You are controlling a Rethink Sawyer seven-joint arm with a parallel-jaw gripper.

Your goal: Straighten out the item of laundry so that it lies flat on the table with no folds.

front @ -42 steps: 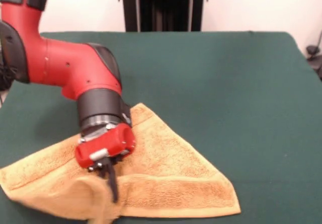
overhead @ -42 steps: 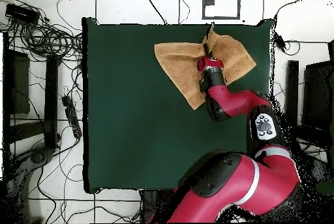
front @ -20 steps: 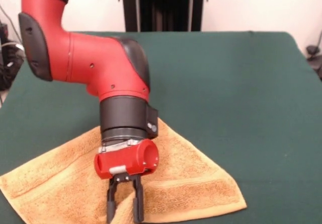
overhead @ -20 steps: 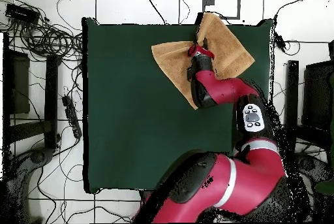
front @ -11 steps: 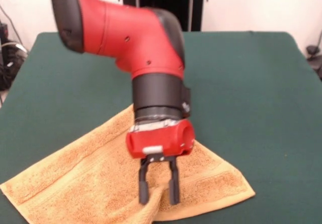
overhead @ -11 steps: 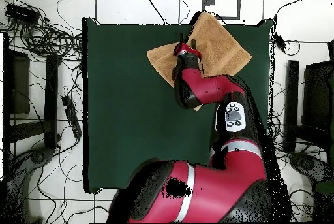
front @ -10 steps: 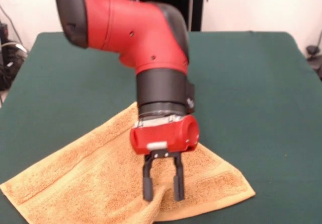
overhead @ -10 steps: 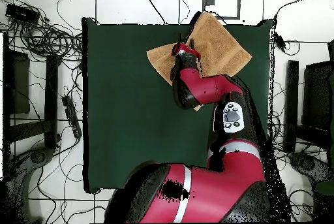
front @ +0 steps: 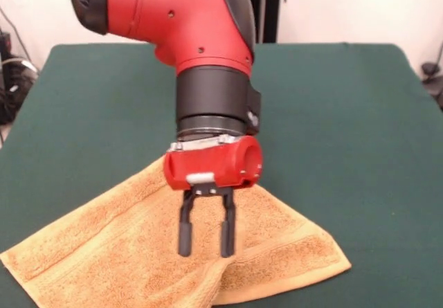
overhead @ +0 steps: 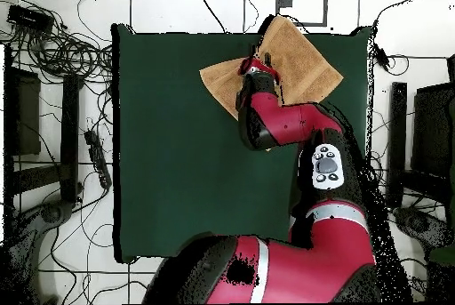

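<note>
The item of laundry (front: 104, 252), an orange-tan towel, lies spread at the near left of the green table (front: 332, 114). A raised ridge (front: 208, 287) runs along its near edge. My gripper (front: 205, 251) hangs just above that ridge, open, with nothing between its black fingers (front: 185, 228). In the overhead view the towel (overhead: 302, 61) lies at the table's (overhead: 178, 141) top right, one corner reaching over the top edge. The red hand with the gripper (overhead: 253, 61) covers the towel's left part.
A black stand (front: 225, 7) rises behind the table's far edge. Cables (overhead: 53, 48) and dark boxes lie on the floor left of the table in the overhead view. My arm (overhead: 284, 128) crosses the table's right half.
My gripper has risen off the towel's ridge and shifted slightly left in the front view, fingers still apart. Over the last two seconds the towel spread out toward the right.
</note>
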